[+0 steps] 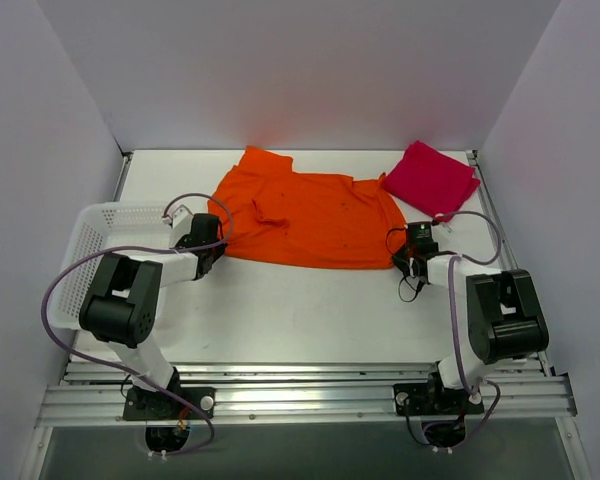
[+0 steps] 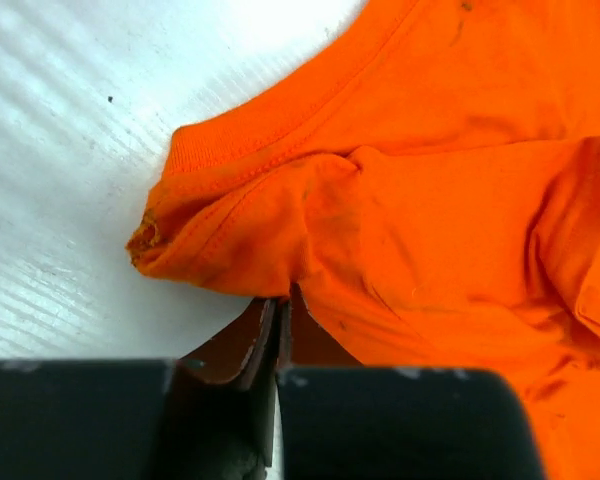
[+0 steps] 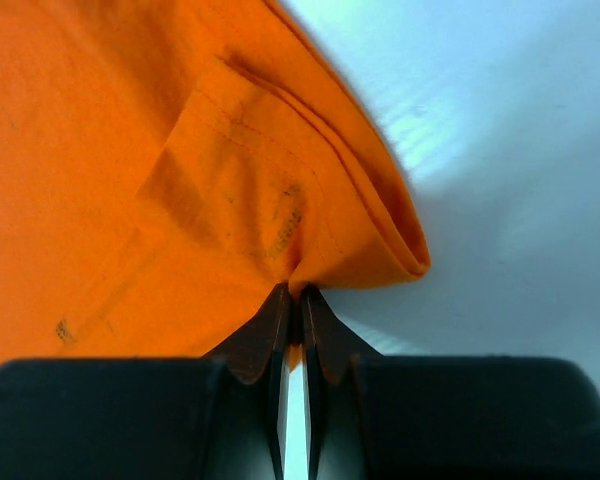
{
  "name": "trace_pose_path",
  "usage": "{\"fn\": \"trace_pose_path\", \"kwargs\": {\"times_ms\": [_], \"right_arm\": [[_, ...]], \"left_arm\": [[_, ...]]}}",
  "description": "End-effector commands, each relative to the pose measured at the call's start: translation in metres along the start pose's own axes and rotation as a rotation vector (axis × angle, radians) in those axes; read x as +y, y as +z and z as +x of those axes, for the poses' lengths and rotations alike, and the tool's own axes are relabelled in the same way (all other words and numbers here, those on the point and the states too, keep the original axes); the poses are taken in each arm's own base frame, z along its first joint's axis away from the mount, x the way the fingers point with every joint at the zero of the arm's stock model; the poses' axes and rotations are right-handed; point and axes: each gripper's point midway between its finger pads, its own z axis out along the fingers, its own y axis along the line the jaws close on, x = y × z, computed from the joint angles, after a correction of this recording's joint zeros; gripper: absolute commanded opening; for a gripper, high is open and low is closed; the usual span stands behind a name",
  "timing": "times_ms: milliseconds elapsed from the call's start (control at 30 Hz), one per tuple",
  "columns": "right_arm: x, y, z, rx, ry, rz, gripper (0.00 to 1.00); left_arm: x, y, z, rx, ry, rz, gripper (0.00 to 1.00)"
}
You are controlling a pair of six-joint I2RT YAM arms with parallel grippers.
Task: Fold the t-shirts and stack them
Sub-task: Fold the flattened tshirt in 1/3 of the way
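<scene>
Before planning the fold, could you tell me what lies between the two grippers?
In the top view, the orange t-shirt spans from the left gripper to the right gripper.

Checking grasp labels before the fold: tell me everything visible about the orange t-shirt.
Bright orange t-shirt, soft cotton-looking knit, stitched hems, faint dark specks. It lies spread and wrinkled on the white table, toward the back middle. The left gripper pinches its near left edge, the right gripper its near right corner, both shut on fabric. Its far right end comes close to the folded red t-shirt; contact unclear.
</scene>
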Motion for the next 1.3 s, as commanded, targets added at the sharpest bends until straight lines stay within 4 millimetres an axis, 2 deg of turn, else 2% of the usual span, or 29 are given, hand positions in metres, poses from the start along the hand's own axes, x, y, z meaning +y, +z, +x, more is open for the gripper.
{"fn": "trace_pose_path", "kwargs": {"times_ms": [0, 133, 233, 300, 400, 433, 500, 567, 600, 733, 900, 1000, 1033, 1067, 1133, 1167, 1200, 1233, 1267], "right_arm": [[-0.031, -0.01, -0.008, -0.014, 0.022, 0.083, 0.0], [-0.047, -0.017, -0.012, -0.013, 0.044, 0.11, 0.0], [-0.055, -0.026, -0.014, -0.017, 0.041, 0.132, 0.0], [-0.057, -0.036, -0.021, -0.046, 0.041, 0.138, 0.0], [-0.064, -0.054, -0.02, -0.042, 0.029, 0.154, 0.0], [-0.063, -0.058, -0.02, -0.045, 0.03, 0.146, 0.0], [-0.062, -0.069, -0.018, -0.041, 0.031, 0.123, 0.0], [-0.062, -0.074, -0.013, -0.031, 0.026, 0.112, 0.0], [-0.066, -0.078, -0.009, -0.023, 0.024, 0.115, 0.0], [-0.078, -0.083, 0.002, -0.006, 0.016, 0.138, 0.0], [-0.079, -0.09, 0.013, 0.026, 0.032, 0.131, 0.0], [-0.078, -0.096, 0.016, 0.026, 0.038, 0.133, 0.0], [-0.078, -0.098, 0.017, 0.024, 0.036, 0.134, 0.0], [-0.076, -0.102, 0.015, 0.012, 0.035, 0.133, 0.01], [-0.076, -0.108, 0.01, -0.012, 0.031, 0.148, 0.25], [-0.073, -0.114, -0.002, -0.06, 0.032, 0.146, 0.42], [-0.073, -0.119, -0.005, -0.07, 0.02, 0.157, 0.77], [-0.073, -0.123, -0.011, -0.088, 0.02, 0.161, 0.89], [-0.069, -0.13, -0.019, -0.113, 0.019, 0.151, 0.96]], "left_arm": [[0.009, 0.002, -0.001, 0.016, 0.039, -0.071, 0.02], [0.009, -0.011, 0.006, 0.044, 0.038, -0.037, 0.02], [0.006, -0.033, 0.015, 0.066, 0.03, -0.005, 0.02], [0.01, -0.045, 0.03, 0.1, 0.038, -0.003, 0.02], [0.025, -0.067, 0.05, 0.162, 0.066, -0.04, 0.02], [0.023, -0.076, 0.049, 0.158, 0.059, -0.021, 0.02], [0.033, -0.09, 0.064, 0.191, 0.064, -0.037, 0.02], [0.034, -0.104, 0.067, 0.192, 0.058, -0.021, 0.02], [0.046, -0.111, 0.072, 0.199, 0.056, -0.059, 0.02], [0.048, -0.142, 0.077, 0.213, 0.054, -0.034, 0.02], [0.061, -0.168, 0.081, 0.236, 0.03, -0.033, 0.05], [0.056, -0.183, 0.068, 0.218, 0.003, -0.001, 0.06], [0.051, -0.186, 0.063, 0.207, -0.004, 0.012, 0.08], [0.048, -0.19, 0.062, 0.208, -0.007, 0.022, 0.2], [0.044, -0.197, 0.061, 0.21, -0.011, 0.049, 0.46], [0.04, -0.201, 0.06, 0.21, -0.009, 0.068, 0.76], [0.037, -0.205, 0.058, 0.209, -0.013, 0.083, 0.88], [0.035, -0.208, 0.056, 0.208, -0.014, 0.086, 0.95], [0.028, -0.214, 0.051, 0.206, -0.021, 0.101, 0.97]]}}
